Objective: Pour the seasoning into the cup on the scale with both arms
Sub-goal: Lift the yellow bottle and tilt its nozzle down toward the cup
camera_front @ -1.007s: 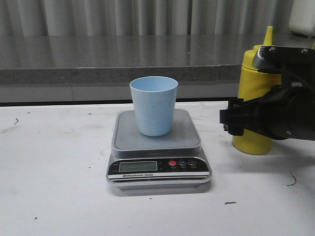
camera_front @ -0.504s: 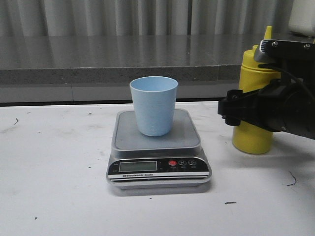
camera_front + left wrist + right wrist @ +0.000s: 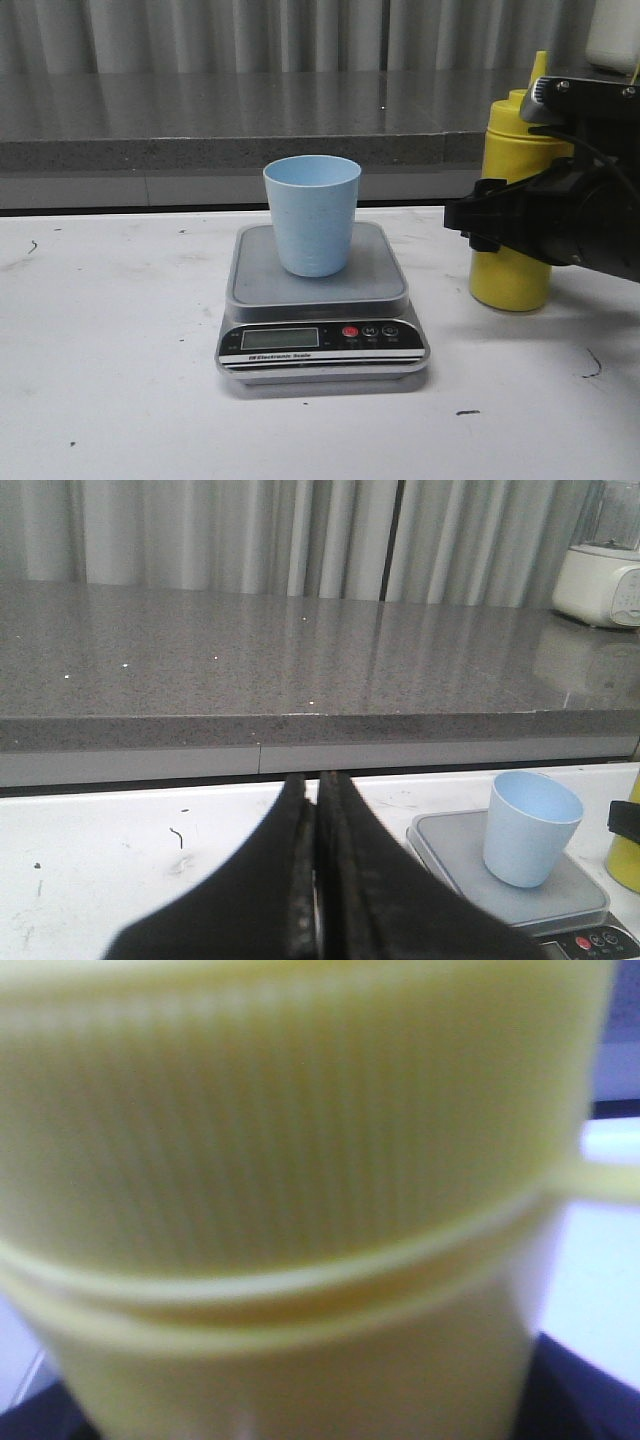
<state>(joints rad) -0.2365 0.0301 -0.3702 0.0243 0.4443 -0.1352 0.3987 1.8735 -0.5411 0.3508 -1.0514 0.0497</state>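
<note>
moved: right tool (image 3: 480,225) crept up the seasoning bottle (image 3: 512,265), which shifted slightly left
right tool: gripping the seasoning bottle
left tool (image 3: 318,880): pressed together
cup (image 3: 312,215): upright on scale (image 3: 320,310)

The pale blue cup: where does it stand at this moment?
In the front view the pale blue cup stands upright on the kitchen scale at table centre, left of the yellow squeeze bottle.

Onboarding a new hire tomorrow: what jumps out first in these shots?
The pale blue cup standing upright mid-platform on the silver scale, centre of the white table. Then the yellow seasoning bottle at the right, with the right end effector at its body; it is gripped. The left end effector is shut and empty, left of the scale.
</note>
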